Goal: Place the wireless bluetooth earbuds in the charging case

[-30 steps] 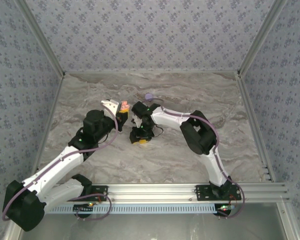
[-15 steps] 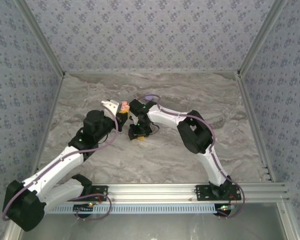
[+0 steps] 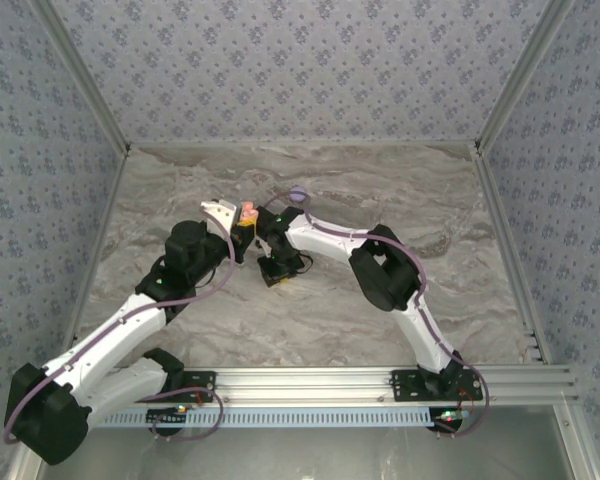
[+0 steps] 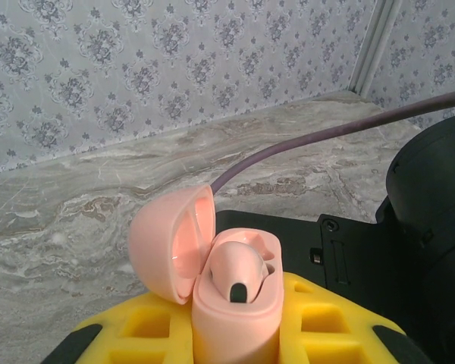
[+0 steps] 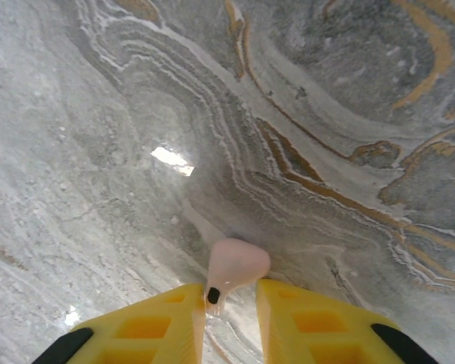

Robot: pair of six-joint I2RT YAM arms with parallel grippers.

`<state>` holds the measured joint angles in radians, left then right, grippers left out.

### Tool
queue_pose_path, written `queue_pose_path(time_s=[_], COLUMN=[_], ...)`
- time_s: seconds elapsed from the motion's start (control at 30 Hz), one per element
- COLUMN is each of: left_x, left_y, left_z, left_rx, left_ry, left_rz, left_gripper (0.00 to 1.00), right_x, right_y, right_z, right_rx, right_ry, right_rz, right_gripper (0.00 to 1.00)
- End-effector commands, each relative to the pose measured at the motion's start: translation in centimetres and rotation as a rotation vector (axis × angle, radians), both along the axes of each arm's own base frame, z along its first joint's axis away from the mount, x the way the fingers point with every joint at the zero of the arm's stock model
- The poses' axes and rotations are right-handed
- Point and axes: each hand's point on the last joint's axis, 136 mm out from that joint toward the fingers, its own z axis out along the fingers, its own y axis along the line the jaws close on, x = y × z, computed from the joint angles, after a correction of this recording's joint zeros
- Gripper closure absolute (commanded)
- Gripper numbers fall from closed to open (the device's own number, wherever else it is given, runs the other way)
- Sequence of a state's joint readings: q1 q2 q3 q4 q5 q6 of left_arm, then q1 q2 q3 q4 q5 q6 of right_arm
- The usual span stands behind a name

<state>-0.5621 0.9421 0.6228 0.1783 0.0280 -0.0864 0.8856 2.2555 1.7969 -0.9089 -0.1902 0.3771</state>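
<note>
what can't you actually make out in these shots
- Left wrist view: the pink case has its bottom hidden between the left fingers and cut off by the frame edge.
- Right wrist view: it is unclear whether the right fingers pinch the earbud or it just lies on the table between them.
- Top view: the lavender thing by the right arm is too small to identify.

Smooth, satin pink plastic charging case (image 4: 226, 322); glossy pale-pink plastic earbud (image 5: 239, 264); matt yellow plastic fingers (image 5: 163, 322); polished, marble-patterned table (image 5: 98, 114) showing bright glare.
</note>
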Motion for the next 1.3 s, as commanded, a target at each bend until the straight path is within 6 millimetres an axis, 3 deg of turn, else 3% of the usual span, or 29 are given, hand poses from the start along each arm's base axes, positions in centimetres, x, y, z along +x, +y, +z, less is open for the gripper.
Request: queue_pose_path(time_s=[0.0,0.33,0.5,0.63,0.93,1.27], left_x=[0.1,-0.3,-0.5,-0.6,-0.3,0.1], left_y=[0.6,1.2,1.4,1.4,0.7,-0.2], left_z=[0.9,1.2,1.2,1.1,0.9,0.3], left_rx=[-0.001,0.002,0.001,0.007,-0.004,-0.011], left_ry=[-0.036,-0.051,-0.053,-0.051,-0.039,-0.011], left_rz=[0.019,0.034,0.038,0.037,0.013,-0.015], left_gripper=[0.86,0.86,0.86,0.86,0.86,0.86], right_x=[-0.1,0.6,1.1,1.6,3.4,3.2], right_y=[-1.6,-0.7,-1.6,-2.5,-7.5,-13.5], right_z=[-1.5,-1.8,-2.5,-2.0,0.4,-0.5], right_rx=[-0.109,-0.062,-0.076,-0.049,-0.04,-0.128], right_ry=[-0.017,-0.038,-0.058,-0.079,-0.154,-0.132], right_rz=[0.012,-0.03,-0.065,-0.09,-0.207,-0.295], right_gripper=[0.76,0.78,0.86,0.9,0.93,0.92])
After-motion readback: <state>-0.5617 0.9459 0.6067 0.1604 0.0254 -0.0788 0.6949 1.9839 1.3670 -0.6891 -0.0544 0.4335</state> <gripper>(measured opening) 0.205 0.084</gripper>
